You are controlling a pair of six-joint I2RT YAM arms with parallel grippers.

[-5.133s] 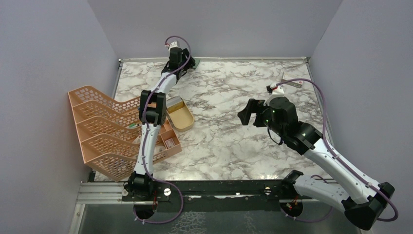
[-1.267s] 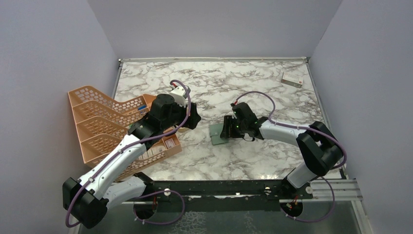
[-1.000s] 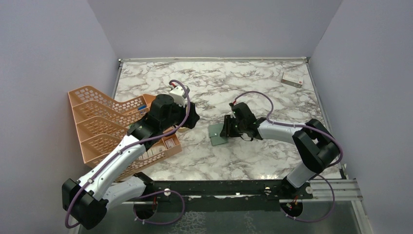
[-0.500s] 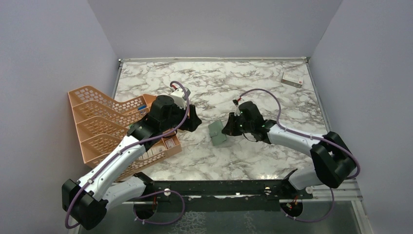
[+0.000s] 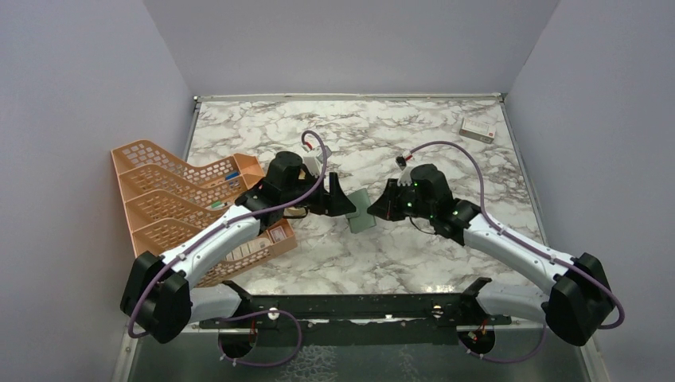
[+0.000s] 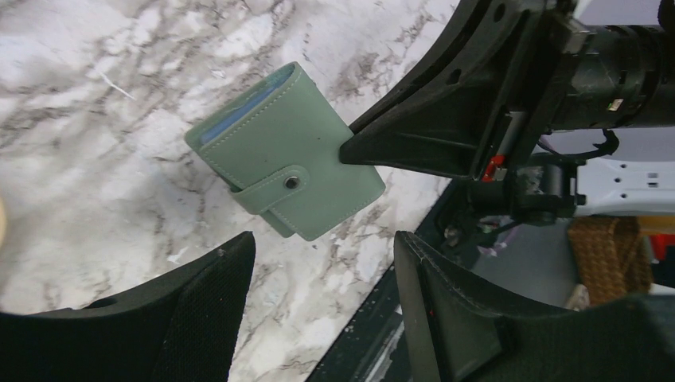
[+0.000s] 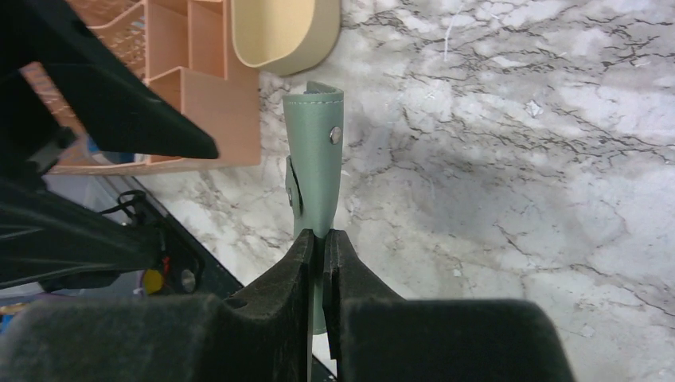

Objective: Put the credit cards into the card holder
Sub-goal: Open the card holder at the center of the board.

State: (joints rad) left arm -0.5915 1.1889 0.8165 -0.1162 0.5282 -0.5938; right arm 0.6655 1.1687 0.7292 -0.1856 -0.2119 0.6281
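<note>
Running along the near edge, a dark mounting rail [image 5: 358, 306] carries both arm bases. From there the left arm [image 5: 215, 239] and the right arm [image 5: 509, 243] reach inward over a white tabletop [image 5: 398, 259] veined in grey like marble, glossy enough to show a glare close to the rail. On the left side sits a peach-coloured mesh organiser [image 5: 159, 199], its tiered slots reaching past the tabletop's left edge. A shallow pale gold tin [image 7: 282, 32] lies just beside the organiser's small front compartments.

Towards the middle the two wrists meet. The right end effector [image 7: 320, 236] is pinched tight on one edge of the card holder [image 6: 278, 143], a grey-green wallet folded closed with its snap tab [image 6: 275, 191] fastened. The wallet appears to hang clear of the marble, with a shadow on the surface beneath it. The left end effector [image 6: 322, 243] has its jaws spread wide and grips nothing. It stands just to the left of the card holder, facing it.

Farther back, the veined surface runs to a thin metal edge strip, and a small white box [image 5: 477, 129] with a red mark lies near the far right corner. Plain lavender-grey walls [image 5: 358, 48] close in the back and both sides
</note>
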